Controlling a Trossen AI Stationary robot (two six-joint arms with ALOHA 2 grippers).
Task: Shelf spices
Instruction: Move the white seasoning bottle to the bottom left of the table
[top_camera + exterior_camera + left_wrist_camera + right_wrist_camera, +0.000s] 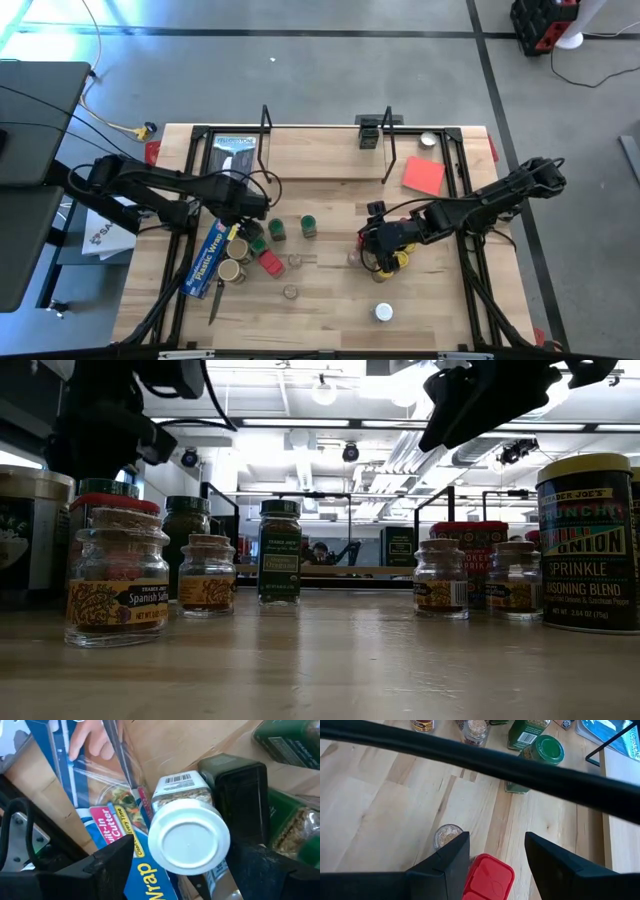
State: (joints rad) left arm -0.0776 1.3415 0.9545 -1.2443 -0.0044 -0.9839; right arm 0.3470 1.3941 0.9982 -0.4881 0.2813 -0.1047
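Worktop (330, 310) of pale wood is seen from above in the middle of the frame, black-framed, on a grey floor crossed by dark lines. From table height, a bright room with ceiling lights and ducts is seen behind the jars. The shelf (330, 140) runs along the upper edge of the worktop, with a flat red sheet (424, 175) at its right end and a small round tin (428, 139) near the upper right corner.

The left hand (240, 228) is placed at centre left, spread wide around a white-lidded jar (187, 837) that stands between its fingers without being clamped, beside the blue plastic-wrap box (205, 258). Green-lidded jars (308, 225), a red tin (270, 262) and tan-lidded jars (233, 270) are clustered just to the right of it and below it.

The right hand (380, 245) is placed at centre right, partly spread, directly above a red-lidded tin (489, 877); whether the tin is gripped cannot be told. A white-lidded jar stands alone lower down.

Jars under the right hand are largely hidden from above, and labels are legible only at table height.
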